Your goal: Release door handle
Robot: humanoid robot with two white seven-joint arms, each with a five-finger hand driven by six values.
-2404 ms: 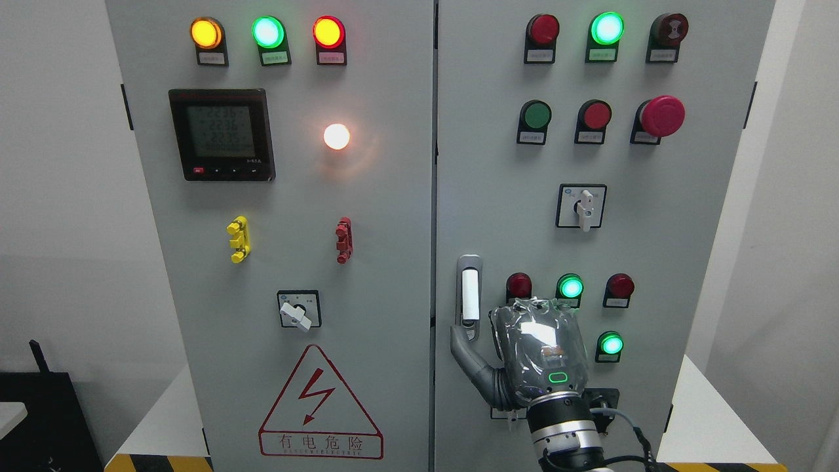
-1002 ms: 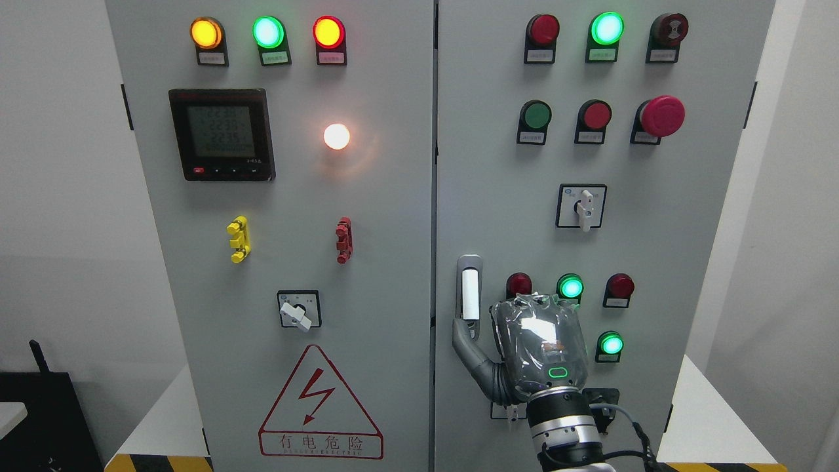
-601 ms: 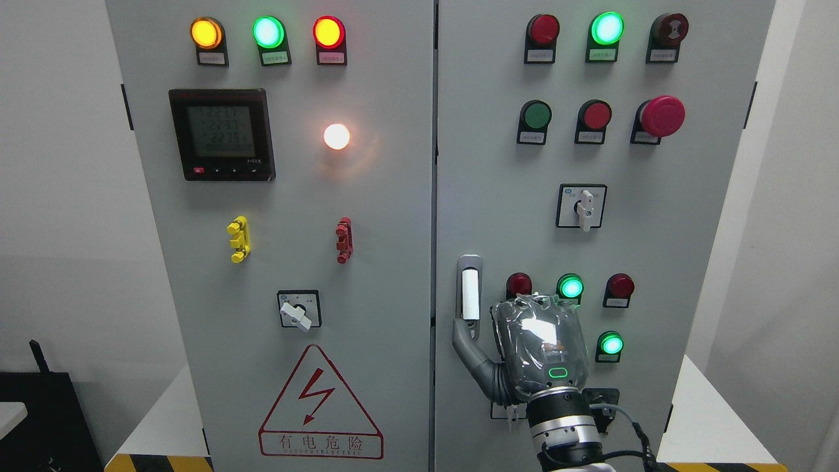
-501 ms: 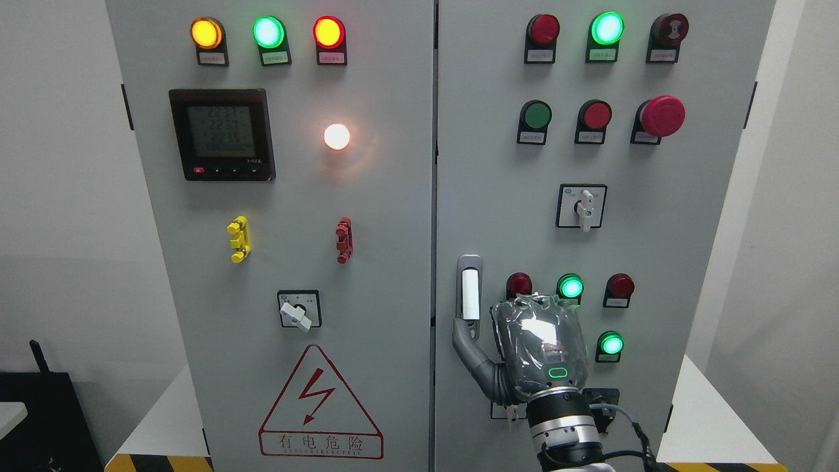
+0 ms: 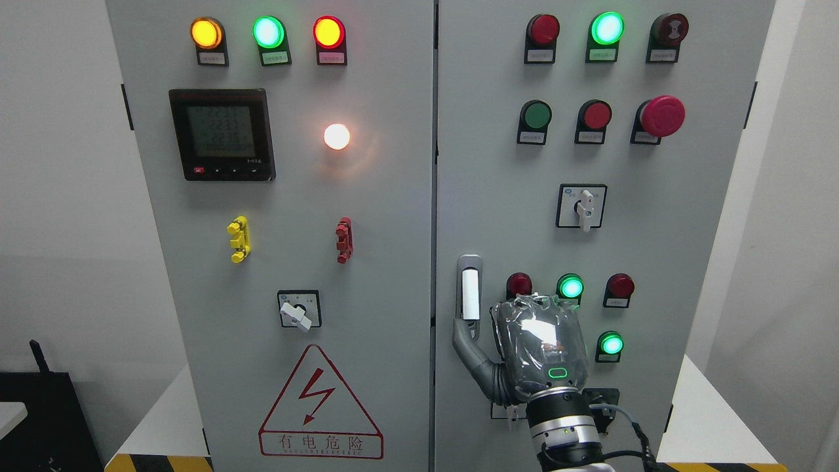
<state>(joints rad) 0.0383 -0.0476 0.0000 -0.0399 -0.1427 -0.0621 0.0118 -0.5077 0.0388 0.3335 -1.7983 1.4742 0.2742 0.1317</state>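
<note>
The door handle [image 5: 469, 293] is a white upright lever in a grey recessed housing on the right cabinet door [image 5: 498, 196], close to the door's left edge. My right hand [image 5: 524, 347], wrapped in clear plastic, rises from the bottom edge just right of and below the handle, its back toward the camera. Its grey thumb [image 5: 467, 344] stretches up and left, with the tip at the housing's lower end. The lever stands free, with nothing wrapped around it. The other fingers are hidden behind the hand. My left arm is out of sight.
Red and green indicator lamps [image 5: 571, 287] sit just above and right of the hand. A rotary switch [image 5: 582, 206] and a red emergency button [image 5: 662, 116] are higher up. The left door [image 5: 295, 196] carries a meter, lamps, a switch and a warning triangle [image 5: 320, 406].
Since the earliest frame, the right hand and wrist have stayed in nearly the same place. Over the last second, nothing visibly moves.
</note>
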